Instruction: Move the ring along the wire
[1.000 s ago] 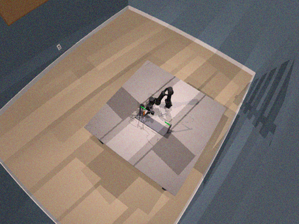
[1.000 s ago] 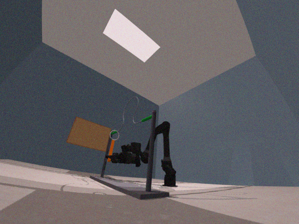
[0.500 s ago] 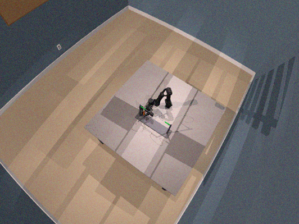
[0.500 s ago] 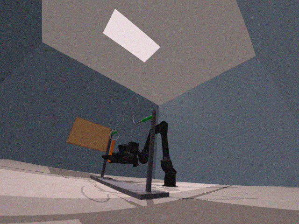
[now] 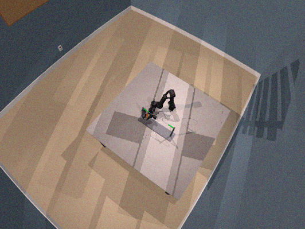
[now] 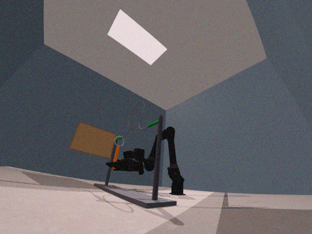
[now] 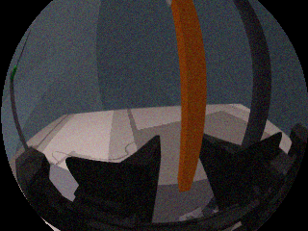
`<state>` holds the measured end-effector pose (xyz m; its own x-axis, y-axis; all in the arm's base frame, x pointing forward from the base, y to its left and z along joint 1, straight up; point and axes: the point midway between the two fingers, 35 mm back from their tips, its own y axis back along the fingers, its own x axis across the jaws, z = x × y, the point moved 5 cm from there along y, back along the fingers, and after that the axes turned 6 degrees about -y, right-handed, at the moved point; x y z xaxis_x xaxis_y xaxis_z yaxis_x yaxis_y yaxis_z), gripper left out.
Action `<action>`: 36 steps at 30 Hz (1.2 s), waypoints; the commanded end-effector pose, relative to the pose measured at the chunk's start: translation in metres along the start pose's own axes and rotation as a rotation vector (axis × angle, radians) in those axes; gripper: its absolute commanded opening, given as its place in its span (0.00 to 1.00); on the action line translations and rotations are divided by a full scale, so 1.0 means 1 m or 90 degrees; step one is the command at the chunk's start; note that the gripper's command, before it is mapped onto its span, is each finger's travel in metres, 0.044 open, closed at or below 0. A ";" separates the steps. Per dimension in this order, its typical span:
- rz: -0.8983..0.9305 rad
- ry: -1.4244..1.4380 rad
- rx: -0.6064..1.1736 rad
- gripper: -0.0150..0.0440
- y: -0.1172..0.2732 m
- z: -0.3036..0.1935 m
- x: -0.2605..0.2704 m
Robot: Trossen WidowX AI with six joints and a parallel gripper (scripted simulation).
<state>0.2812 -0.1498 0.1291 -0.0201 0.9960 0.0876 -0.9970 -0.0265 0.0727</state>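
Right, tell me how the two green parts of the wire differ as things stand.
The green part by the far post has the ring hanging around it, its orange handle reaching down between the fingers of the open gripper; the green part by the near post carries nothing. In the exterior view the near one sits higher and looks longer than the far one. Both are short green sleeves where the thin grey wire meets a dark post.
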 end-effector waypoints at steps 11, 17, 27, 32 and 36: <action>0.000 0.000 0.000 0.12 0.000 0.000 0.000; 0.000 0.000 0.000 0.00 0.000 0.000 0.000; -0.002 0.000 0.000 0.00 0.001 0.010 0.001; -0.003 -0.001 -0.001 0.00 0.001 0.019 0.003; -0.003 -0.001 -0.001 0.00 0.001 0.019 0.003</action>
<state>0.2812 -0.1487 0.1449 -0.0191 0.9958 0.0892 -0.9969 -0.0258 0.0749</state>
